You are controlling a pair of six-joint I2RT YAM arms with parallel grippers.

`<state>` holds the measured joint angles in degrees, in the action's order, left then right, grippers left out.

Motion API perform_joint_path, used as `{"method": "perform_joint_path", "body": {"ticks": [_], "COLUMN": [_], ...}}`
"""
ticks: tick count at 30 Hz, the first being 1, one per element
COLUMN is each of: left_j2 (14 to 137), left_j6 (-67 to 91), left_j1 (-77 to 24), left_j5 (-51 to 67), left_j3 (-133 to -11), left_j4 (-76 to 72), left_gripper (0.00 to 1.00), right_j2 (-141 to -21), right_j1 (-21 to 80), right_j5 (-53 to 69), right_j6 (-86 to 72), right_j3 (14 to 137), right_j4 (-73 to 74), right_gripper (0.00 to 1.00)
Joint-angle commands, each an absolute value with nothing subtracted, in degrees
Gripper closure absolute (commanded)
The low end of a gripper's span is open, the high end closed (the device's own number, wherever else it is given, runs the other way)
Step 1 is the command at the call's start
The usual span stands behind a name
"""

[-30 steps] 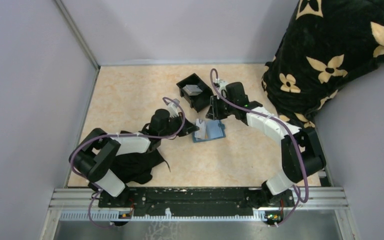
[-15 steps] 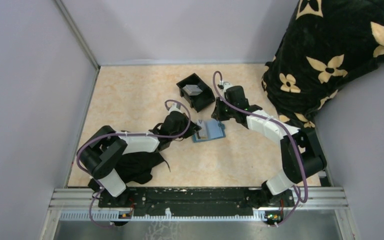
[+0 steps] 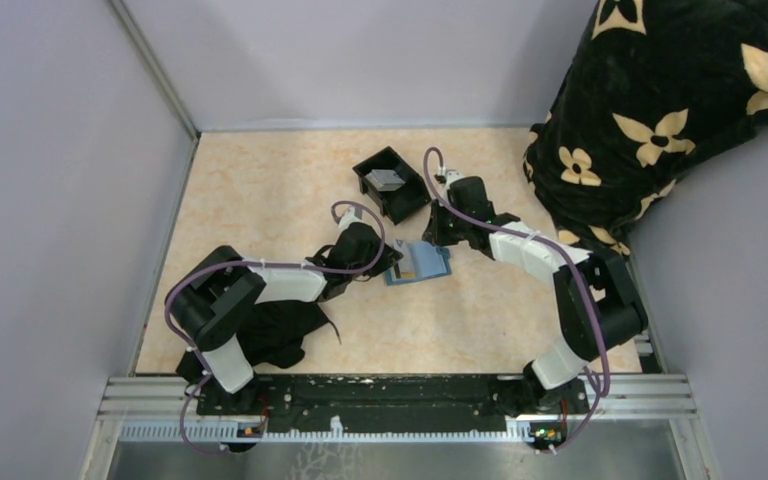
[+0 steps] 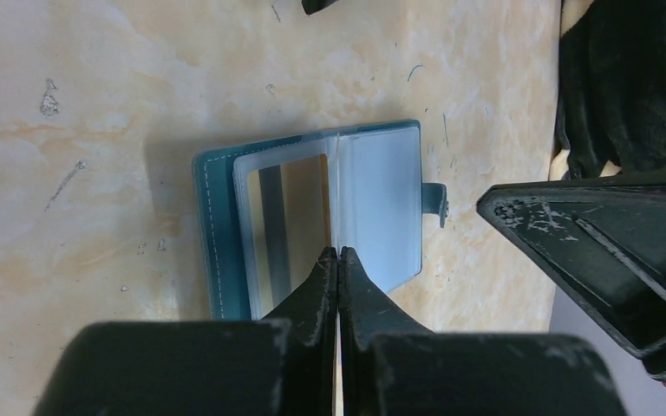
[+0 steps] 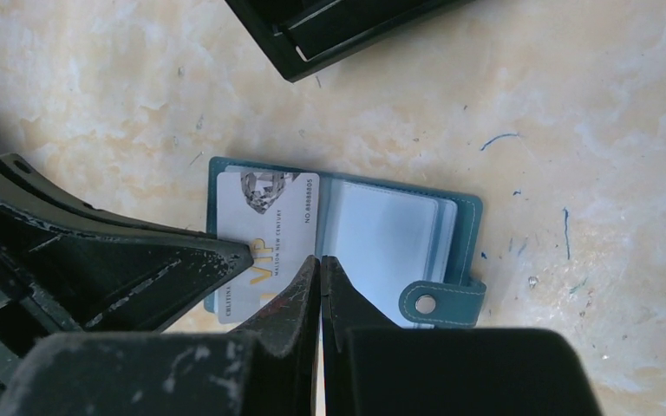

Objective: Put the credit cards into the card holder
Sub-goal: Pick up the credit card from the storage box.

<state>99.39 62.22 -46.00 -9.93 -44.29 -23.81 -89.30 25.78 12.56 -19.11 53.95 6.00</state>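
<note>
The teal card holder [image 3: 430, 264] lies open on the table between both grippers. In the left wrist view a tan credit card with a grey stripe [image 4: 293, 217] sits in a clear sleeve on its left half [image 4: 217, 234]. The right wrist view shows a silver VIP credit card [image 5: 264, 230] over that half [image 5: 460, 234], sticking out past the edge. My left gripper [image 4: 338, 253] is shut on the silver VIP card, its tips at the centre fold. My right gripper [image 5: 320, 260] is shut and bare, at the same fold. Another grey card [image 3: 388, 180] lies in the black tray [image 3: 408, 203].
The black tray stands just behind the card holder. A black cloth [image 3: 280, 335] lies under my left arm. A black blanket with tan flowers [image 3: 660, 110] fills the back right corner. Grey walls close in the left and back sides.
My right gripper has shut and moved from beside the tray down to the card holder. My left gripper has slid right, up to the holder's fold.
</note>
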Motion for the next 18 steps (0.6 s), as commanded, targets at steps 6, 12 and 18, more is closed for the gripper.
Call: {"method": "perform_joint_path", "body": {"ticks": [6, 12, 18], "left_j2": [99.7, 100.6, 101.3], "left_j6": [63.5, 64.2, 63.7], "left_j1": [-46.4, -46.4, -46.4], "left_j5": [-10.1, -8.6, -8.5], "left_j3": [-45.0, -44.8, -44.7], "left_j4": [-27.1, -29.0, -29.4], "left_gripper": [1.0, 1.0, 1.0], "right_j2": [-91.9, -93.2, -94.0], "right_j1": [26.7, 26.9, 27.0], "right_j5": [11.5, 10.9, 10.5], "right_j6": [-19.4, -19.3, -19.2], "right_j3": [53.1, 52.9, 52.8], "right_j4": [3.5, 3.4, 3.5], "right_gripper": [1.0, 1.0, 1.0]}}
